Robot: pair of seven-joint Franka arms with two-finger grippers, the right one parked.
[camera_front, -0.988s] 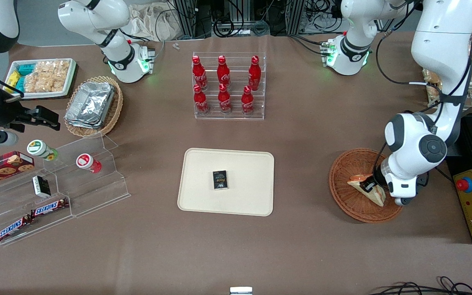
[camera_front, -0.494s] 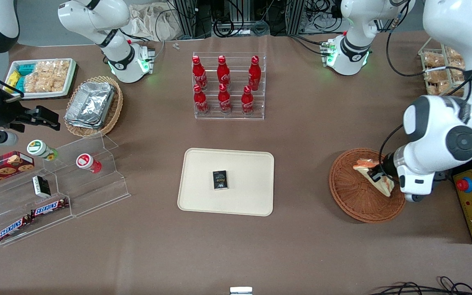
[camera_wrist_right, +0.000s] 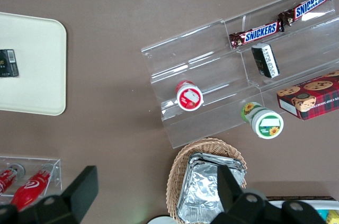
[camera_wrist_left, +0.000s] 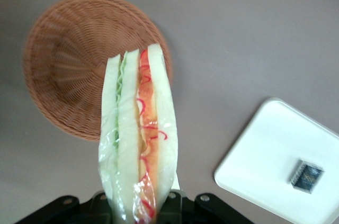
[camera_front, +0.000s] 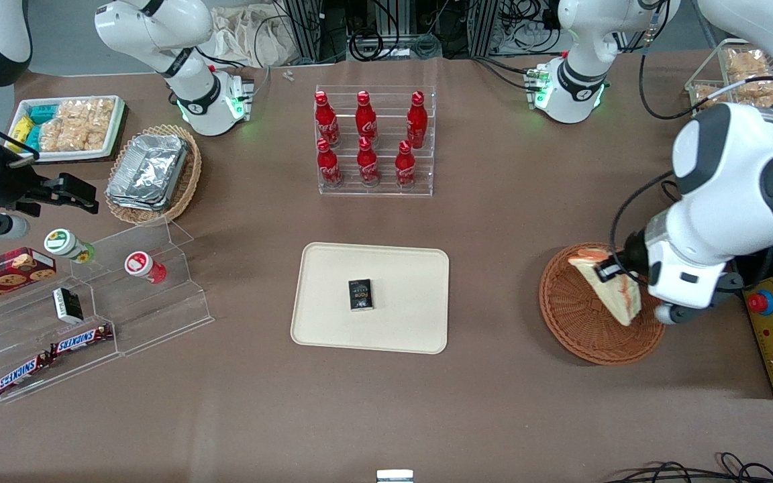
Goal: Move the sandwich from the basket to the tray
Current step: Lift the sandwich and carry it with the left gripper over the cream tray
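Note:
My left gripper [camera_front: 611, 274] is shut on the clear-wrapped sandwich [camera_front: 606, 285], a pale bread wedge with red-orange and green filling. It holds the sandwich lifted above the round reddish-brown wicker basket [camera_front: 571, 315] toward the working arm's end of the table. In the left wrist view the sandwich [camera_wrist_left: 139, 139] hangs between the gripper's [camera_wrist_left: 139, 208] fingers, well above the empty basket [camera_wrist_left: 69, 75]. The cream tray [camera_front: 333, 295] lies at the table's middle and carries a small black box [camera_front: 360, 294]; the tray [camera_wrist_left: 270, 155] also shows in the wrist view.
A clear rack of red cola bottles [camera_front: 373, 141] stands farther from the front camera than the tray. A control box with a red button [camera_front: 772, 329] lies beside the basket. A clear stepped shelf with snacks [camera_front: 91, 302] and a tan basket of foil trays [camera_front: 151, 171] are toward the parked arm's end.
The gripper has risen with the sandwich in it, lifting it out of the basket. The arm's wrist has swung up and nearer the front camera.

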